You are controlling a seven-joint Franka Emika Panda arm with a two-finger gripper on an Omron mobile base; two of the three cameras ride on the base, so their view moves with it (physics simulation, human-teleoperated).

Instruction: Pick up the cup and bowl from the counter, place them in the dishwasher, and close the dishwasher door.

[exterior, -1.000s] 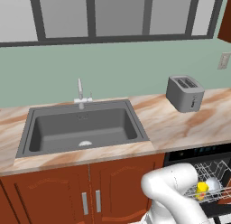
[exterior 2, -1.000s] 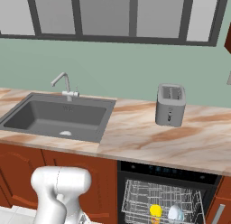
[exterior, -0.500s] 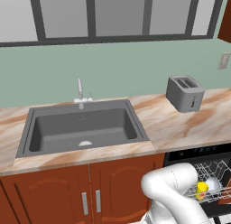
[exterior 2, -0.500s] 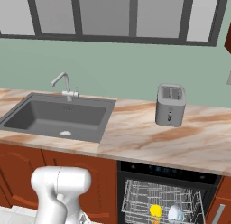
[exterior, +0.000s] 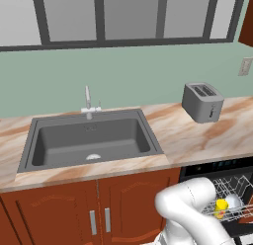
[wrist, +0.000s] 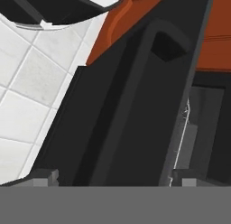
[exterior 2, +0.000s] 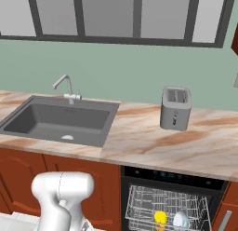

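Nothing in the dishwasher is shifting since a second ago: cup and bowl are sitting racked while the spread tool is straddling the dishwasher door, readying closure.

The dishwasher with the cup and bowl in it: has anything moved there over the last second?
Nothing has visibly changed there. The yellow cup and the pale bowl sit side by side in the white rack of the open dishwasher as before, the toaster stands on the counter in the same spot, and the arm's pose has shifted slightly.
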